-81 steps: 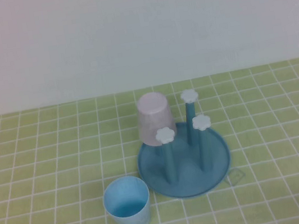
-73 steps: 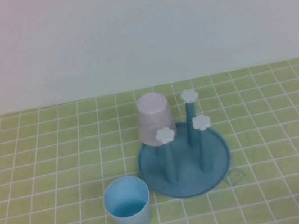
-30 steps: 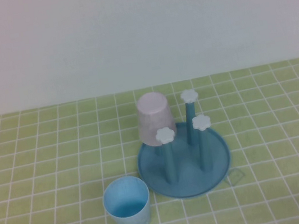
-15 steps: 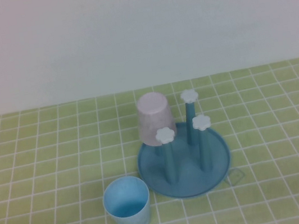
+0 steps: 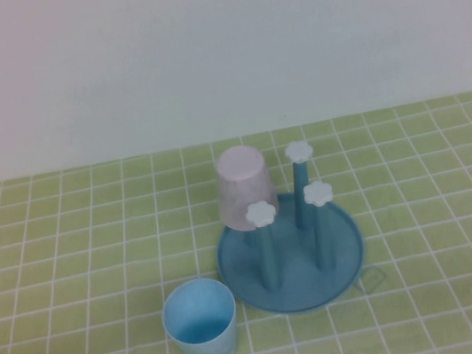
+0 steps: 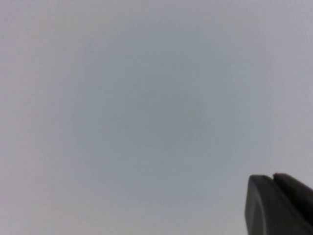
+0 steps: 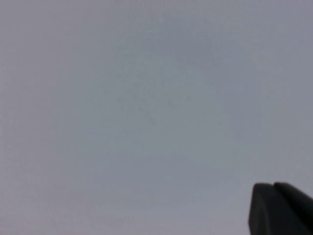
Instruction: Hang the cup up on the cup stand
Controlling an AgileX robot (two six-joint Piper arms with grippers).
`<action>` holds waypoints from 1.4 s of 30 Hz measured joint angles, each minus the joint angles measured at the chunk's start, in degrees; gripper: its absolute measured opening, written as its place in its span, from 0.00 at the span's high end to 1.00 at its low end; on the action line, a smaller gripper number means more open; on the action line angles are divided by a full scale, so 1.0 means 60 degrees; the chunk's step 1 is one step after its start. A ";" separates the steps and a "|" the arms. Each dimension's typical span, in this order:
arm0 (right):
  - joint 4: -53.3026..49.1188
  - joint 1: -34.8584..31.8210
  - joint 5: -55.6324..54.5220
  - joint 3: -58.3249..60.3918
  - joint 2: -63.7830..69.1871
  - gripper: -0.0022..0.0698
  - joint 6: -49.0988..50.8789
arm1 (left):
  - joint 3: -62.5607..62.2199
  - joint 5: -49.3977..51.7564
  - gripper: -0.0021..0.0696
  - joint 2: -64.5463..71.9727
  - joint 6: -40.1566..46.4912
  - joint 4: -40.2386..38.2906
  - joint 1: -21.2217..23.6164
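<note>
Nearest the robot, the cup [image 5: 202, 322] stands upright on the green tiled table [image 5: 73, 283], mouth up, at about 7 o'clock from the cup stand [image 5: 290, 254] and just beside its rim, not touching any peg. The cup stand sits a little farther back, a round blue tray with three bare upright pegs: front-left peg cap [image 5: 261, 213], right peg cap [image 5: 315, 192], rear peg cap [image 5: 298, 151]. At about 11 o'clock on the stand, a pale lilac-pink cup [image 5: 243, 187] sits mouth down, its rim low over the tray edge; the peg under it is hidden. Beyond the table edge is a plain white wall [image 5: 216, 50]. Neither arm appears in the high view. Left gripper [image 6: 279, 203]: seen only in its wrist view, dark fingers pressed together, holding nothing, plain pale surface behind. Right gripper [image 7: 280, 208]: likewise only in its wrist view, fingers together, nothing held, facing a blank pale surface.
</note>
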 joint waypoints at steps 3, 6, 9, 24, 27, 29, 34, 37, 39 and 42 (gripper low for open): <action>0.0000 0.0000 0.0135 0.0000 0.0000 0.97 0.0000 | -0.0955 0.1322 0.97 0.0014 -0.0044 0.0056 0.0000; 0.0000 0.0000 0.0962 -0.0260 0.0000 0.97 0.0000 | -0.1915 0.2874 0.97 0.0140 -0.0027 0.0306 0.0000; -0.0126 0.0000 0.1801 -0.0911 0.0000 0.97 0.0000 | -0.2709 0.3971 0.97 0.0499 0.0111 0.0439 0.0000; -0.0295 0.0000 0.6491 -0.2296 0.0000 0.97 0.0000 | -0.4149 0.6848 0.97 0.2826 0.0294 -0.0465 0.0000; 0.0070 0.0000 0.6522 -0.2296 0.0000 0.97 0.0000 | -0.5138 0.8553 0.97 0.4109 0.0532 -0.0852 0.0000; 0.0294 0.0000 0.6522 -0.2296 0.0000 0.97 0.0000 | -0.5855 0.9454 0.97 0.5035 0.1066 -0.1435 0.0000; 0.0457 0.0000 0.6501 -0.2296 0.0000 0.97 0.0000 | -0.7382 1.0873 0.97 0.7016 0.3147 -0.3467 0.0000; 0.0482 0.0000 0.6501 -0.2300 0.0000 0.97 0.0000 | -0.8168 1.2032 0.97 0.8197 0.3812 -0.4255 0.0000; 0.0482 0.0000 0.6501 -0.2300 0.0000 0.97 0.0000 | -0.8639 1.2661 0.97 0.9093 0.4181 -0.4412 0.0000; 0.0482 0.0000 0.6501 -0.2300 0.0000 0.97 0.0000 | -0.9135 1.3296 0.97 1.0219 0.4447 -0.4592 0.0000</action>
